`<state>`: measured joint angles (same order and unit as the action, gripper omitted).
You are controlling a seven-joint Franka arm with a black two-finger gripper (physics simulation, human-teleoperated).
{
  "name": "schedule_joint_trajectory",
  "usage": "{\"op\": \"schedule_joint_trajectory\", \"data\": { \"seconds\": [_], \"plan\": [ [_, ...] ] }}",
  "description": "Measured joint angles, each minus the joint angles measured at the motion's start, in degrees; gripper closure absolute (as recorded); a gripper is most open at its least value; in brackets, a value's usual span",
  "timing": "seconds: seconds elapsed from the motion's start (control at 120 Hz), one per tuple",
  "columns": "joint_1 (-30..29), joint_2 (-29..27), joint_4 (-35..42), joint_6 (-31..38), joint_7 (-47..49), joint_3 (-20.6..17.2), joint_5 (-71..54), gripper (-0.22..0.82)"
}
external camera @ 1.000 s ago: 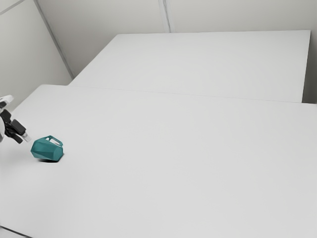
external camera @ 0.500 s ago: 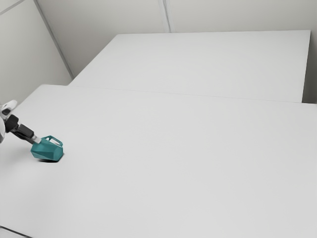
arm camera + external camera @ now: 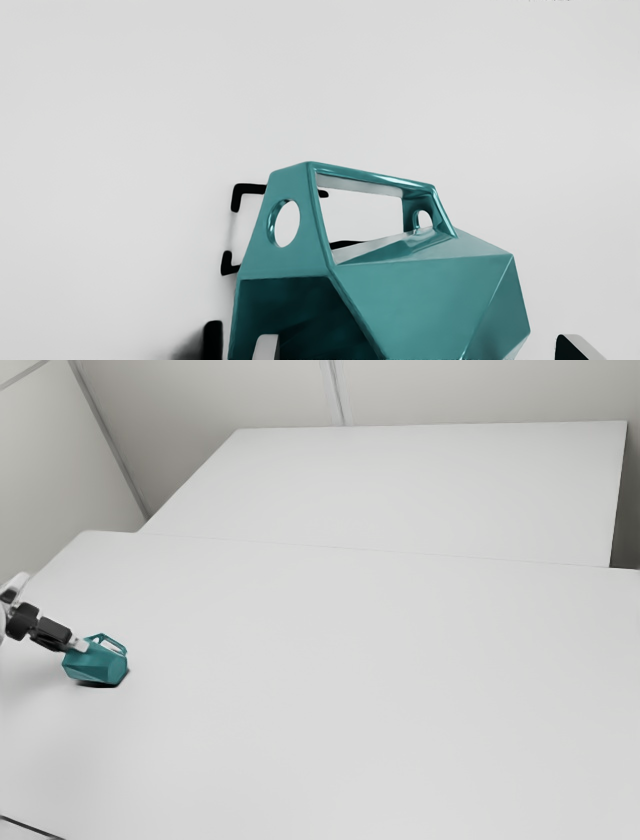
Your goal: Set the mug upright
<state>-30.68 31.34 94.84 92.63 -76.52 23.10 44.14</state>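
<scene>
In the exterior view the gripper (image 3: 78, 645) comes in from the left edge, its tips at the near end of the teal mug (image 3: 103, 663). The faceted mug lies on its side on the white table, its handle pointing up. In the wrist view the mug (image 3: 420, 295) has its dark open mouth toward one finger of the open gripper (image 3: 417, 347). That finger's tip stands in front of or inside the mouth; which, I cannot tell. The other finger stands apart, past the mug's opposite end.
The white table (image 3: 380, 690) stretches toward the exterior view's right. A second raised white surface (image 3: 400, 490) adjoins its far side, with pale walls behind. Black bracket-shaped marks (image 3: 250, 188) lie beyond the mug's handle.
My gripper has come down and toward the exterior view's right, from above beside the mug to its near end. Over the last half second it shifted only slightly. The mug has not moved.
</scene>
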Motion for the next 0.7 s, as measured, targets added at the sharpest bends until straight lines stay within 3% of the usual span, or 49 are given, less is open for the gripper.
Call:
{"op": "schedule_joint_trajectory", "data": {
  "seconds": [0.7],
  "plan": [
    [-1.23,0.01,2.87,-8.06,0.97,0.01,5.96,0.0]
  ]
}}
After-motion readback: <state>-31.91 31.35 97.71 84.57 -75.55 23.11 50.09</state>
